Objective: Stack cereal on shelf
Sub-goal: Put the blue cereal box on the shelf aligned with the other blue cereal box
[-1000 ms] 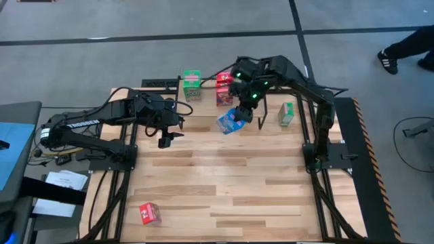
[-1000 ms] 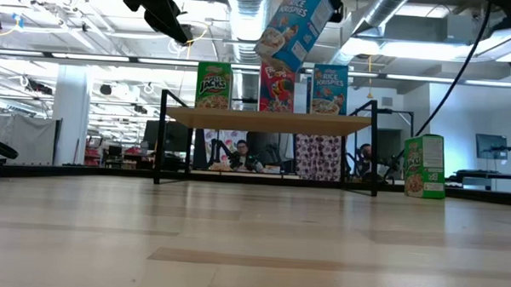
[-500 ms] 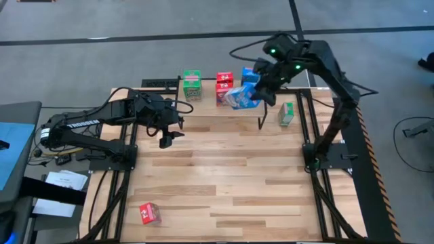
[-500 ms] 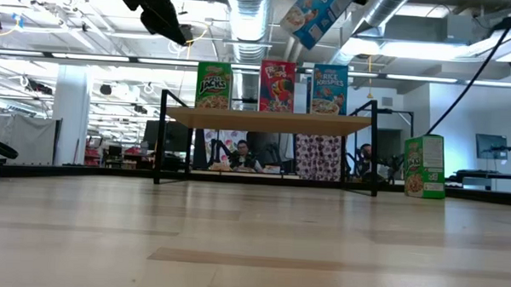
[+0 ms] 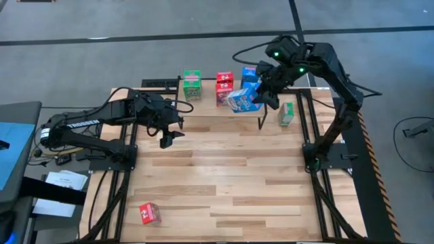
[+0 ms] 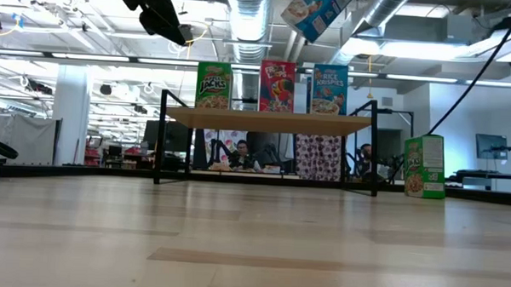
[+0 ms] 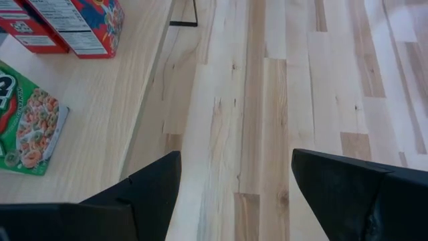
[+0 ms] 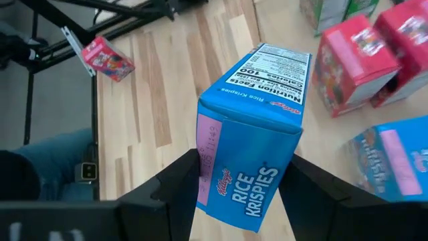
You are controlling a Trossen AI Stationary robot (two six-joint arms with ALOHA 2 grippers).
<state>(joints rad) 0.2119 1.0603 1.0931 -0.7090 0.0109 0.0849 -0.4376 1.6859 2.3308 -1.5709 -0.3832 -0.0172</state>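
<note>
The right end effector [image 5: 261, 95], clamped on a tilted blue Rice Krispies box [image 8: 251, 144], carries it above the shelf [image 6: 269, 120], apparently just in front of the standing blue box [image 6: 329, 89] there, so next comes levelling and lowering it.

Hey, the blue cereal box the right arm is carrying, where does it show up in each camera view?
High view: blue box in the right gripper, above the shelf, beside the red box.
Low view: tilted at the top edge, above the row on the shelf.
Left wrist view: not in it.
Right wrist view: centre, between the fingers.
Shared landmark: the red box on the shelf.
</note>
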